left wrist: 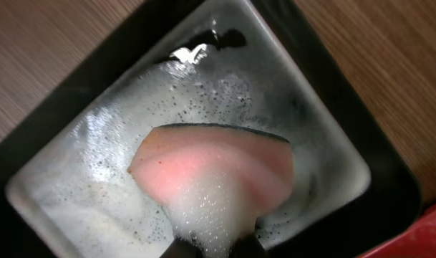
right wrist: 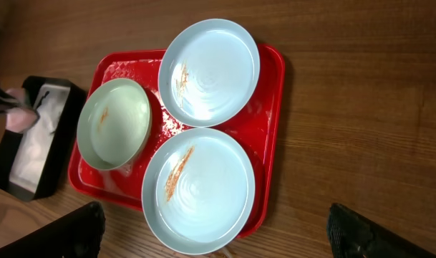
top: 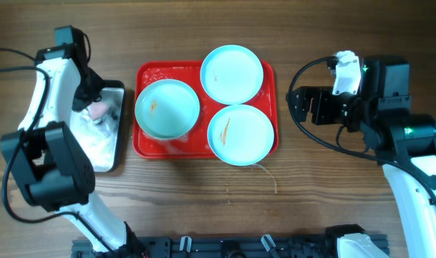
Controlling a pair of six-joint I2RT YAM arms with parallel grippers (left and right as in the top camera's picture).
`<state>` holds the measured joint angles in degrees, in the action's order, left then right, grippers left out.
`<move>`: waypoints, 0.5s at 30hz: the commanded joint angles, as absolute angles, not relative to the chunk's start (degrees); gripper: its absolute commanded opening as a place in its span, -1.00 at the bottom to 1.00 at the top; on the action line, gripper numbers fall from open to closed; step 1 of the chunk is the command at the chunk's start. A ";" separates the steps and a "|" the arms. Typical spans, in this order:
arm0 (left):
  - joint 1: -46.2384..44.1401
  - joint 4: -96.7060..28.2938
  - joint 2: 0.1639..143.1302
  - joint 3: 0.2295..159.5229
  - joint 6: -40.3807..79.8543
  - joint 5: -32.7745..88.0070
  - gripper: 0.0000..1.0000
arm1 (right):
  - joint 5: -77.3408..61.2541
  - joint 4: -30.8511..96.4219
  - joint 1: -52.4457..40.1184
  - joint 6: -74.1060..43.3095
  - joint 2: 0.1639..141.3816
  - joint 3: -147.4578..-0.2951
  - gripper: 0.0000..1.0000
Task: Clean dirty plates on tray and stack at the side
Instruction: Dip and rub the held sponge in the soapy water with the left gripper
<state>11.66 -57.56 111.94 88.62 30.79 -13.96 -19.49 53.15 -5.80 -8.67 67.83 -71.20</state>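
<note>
Nearest the robot's base, a thin pale strand [top: 269, 178] lies on the wooden table [top: 332, 186], just beside the near plate [top: 240, 134]. That plate sits in the right half of the red tray [top: 142, 147] and overhangs its near rim, with an orange-brown streak left of its centre. Just left of the red tray stands the black-rimmed metal tray [top: 109, 163], its floor covered in white foam [left wrist: 96, 165].

Further out, level with the middle of the red tray, are both pincers. The left gripper [top: 94, 107] hangs over the metal tray's far end, clamped on a pink sponge [left wrist: 218, 172]. Foam coats the sponge where the dark fingertips [left wrist: 178, 249] pinch it. The left plate [top: 167, 107] fills the red tray's left end, close against the other two, with a small brownish mark on its floor. In the right wrist view its outer wall shows along one side, so it seems deep rather than flat. The right gripper [top: 293, 106] hovers over bare wood well to the right of the red tray, holding nothing, its fingers [right wrist: 81, 229] spread wide.

Farthest away, the far plate [top: 232, 74] rests at the red tray's far right corner, overhanging the far rim. A thin brownish streak on it shows in the right wrist view
</note>
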 commanded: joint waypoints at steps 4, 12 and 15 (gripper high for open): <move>13.41 -55.22 113.36 83.15 30.44 -16.14 -0.88 | -20.45 53.01 -5.78 -7.49 67.94 -72.42 0.99; 13.41 -33.52 113.71 65.67 30.44 -12.86 -0.87 | -20.45 53.30 -5.78 -7.49 67.94 -72.42 0.99; 13.41 -28.86 113.71 61.28 30.46 -12.86 -0.92 | -20.45 53.39 -5.78 -7.49 67.94 -72.42 1.00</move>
<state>13.30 -31.16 110.50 66.65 30.65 -15.16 -19.49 53.28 -5.80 -8.67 67.83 -71.20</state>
